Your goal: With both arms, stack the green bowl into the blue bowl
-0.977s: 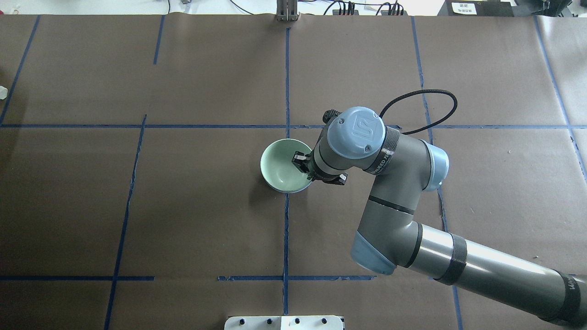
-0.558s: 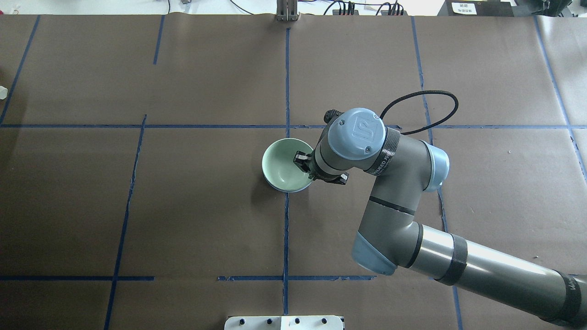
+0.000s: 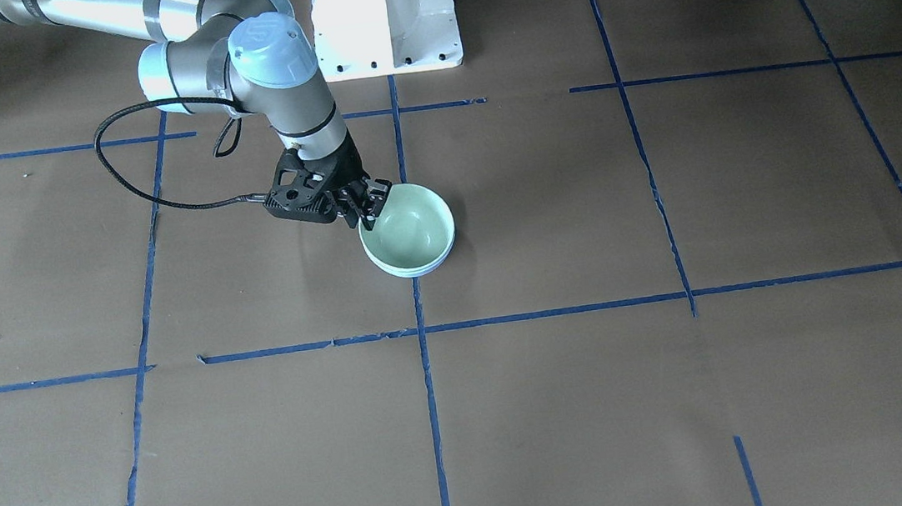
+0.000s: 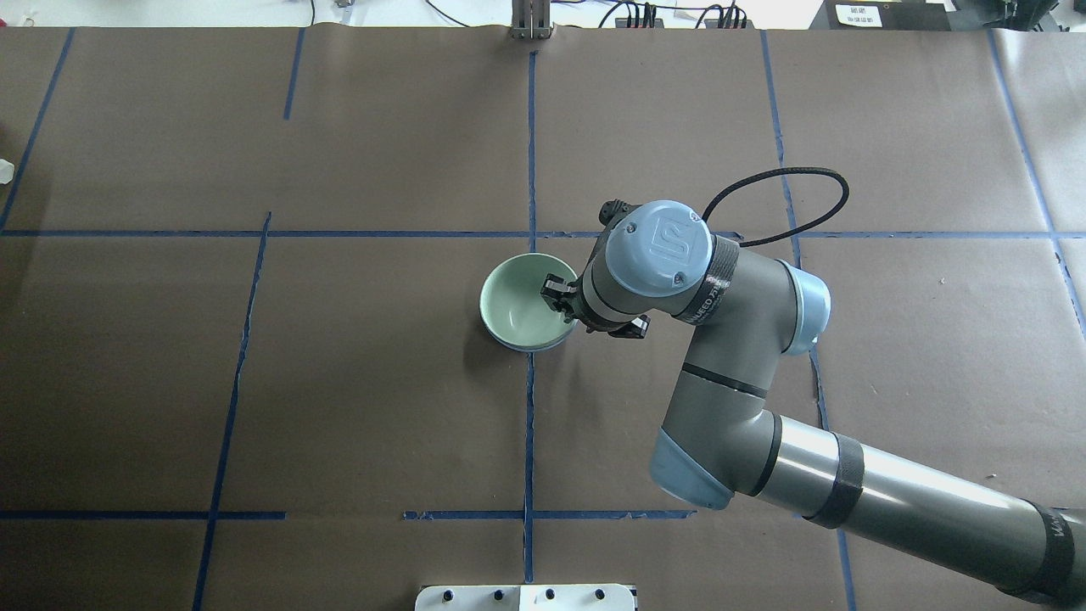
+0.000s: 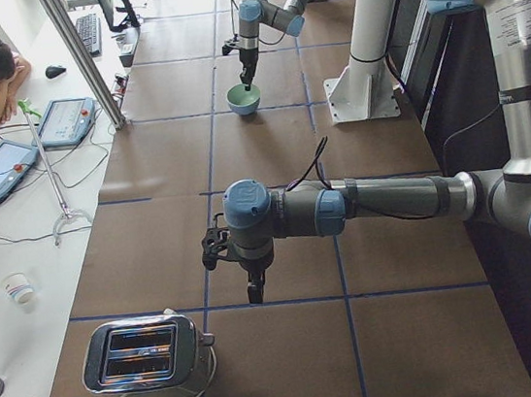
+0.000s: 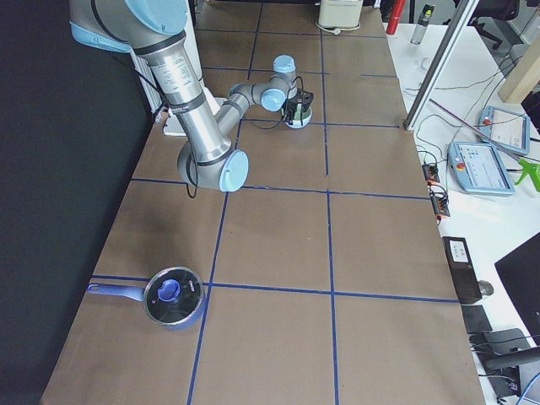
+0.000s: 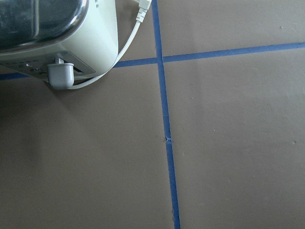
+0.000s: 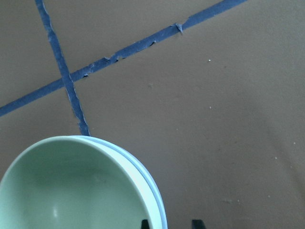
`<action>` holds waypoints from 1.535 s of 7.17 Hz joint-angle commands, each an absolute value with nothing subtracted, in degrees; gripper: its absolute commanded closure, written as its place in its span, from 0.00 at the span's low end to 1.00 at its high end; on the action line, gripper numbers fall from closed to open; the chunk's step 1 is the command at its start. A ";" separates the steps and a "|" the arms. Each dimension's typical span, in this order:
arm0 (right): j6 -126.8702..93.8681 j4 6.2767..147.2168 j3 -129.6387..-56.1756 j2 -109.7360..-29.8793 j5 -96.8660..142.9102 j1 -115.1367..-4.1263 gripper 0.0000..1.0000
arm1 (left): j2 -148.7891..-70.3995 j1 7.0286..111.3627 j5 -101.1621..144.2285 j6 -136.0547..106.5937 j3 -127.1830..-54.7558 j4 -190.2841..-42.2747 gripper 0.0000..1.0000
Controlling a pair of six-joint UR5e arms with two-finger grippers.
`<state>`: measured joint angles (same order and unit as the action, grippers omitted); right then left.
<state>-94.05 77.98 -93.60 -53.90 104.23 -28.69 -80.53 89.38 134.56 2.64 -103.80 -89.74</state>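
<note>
Peeking out clearest on the right wrist cam: blue bowl under green bowl, right gripper with jaws apart. Both slid slightly left since.

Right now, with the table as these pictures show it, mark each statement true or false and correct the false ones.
1. The green bowl sits nested inside the blue bowl. True.
2. The left gripper is at the bowls. False: the right gripper is at their rim, and the left gripper hangs far off, near the toaster.
3. The bowls lie upside down. False: both open upward.
4. A lidded pan sits towards the table's end on the robot's right, far from the bowls. True.
</note>
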 commanded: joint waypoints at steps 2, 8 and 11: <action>-88.01 79.70 -94.04 -53.79 111.04 -34.15 0.00 | -80.68 89.30 134.56 2.55 -103.27 -89.74 0.00; -14.90 102.66 -101.07 -72.54 131.98 -69.72 0.00 | -81.21 89.12 136.58 -1.15 -102.57 -88.94 0.00; 8.47 102.13 -100.81 -88.89 132.63 -84.33 0.00 | -81.30 89.12 136.50 -0.70 -103.53 -90.70 0.00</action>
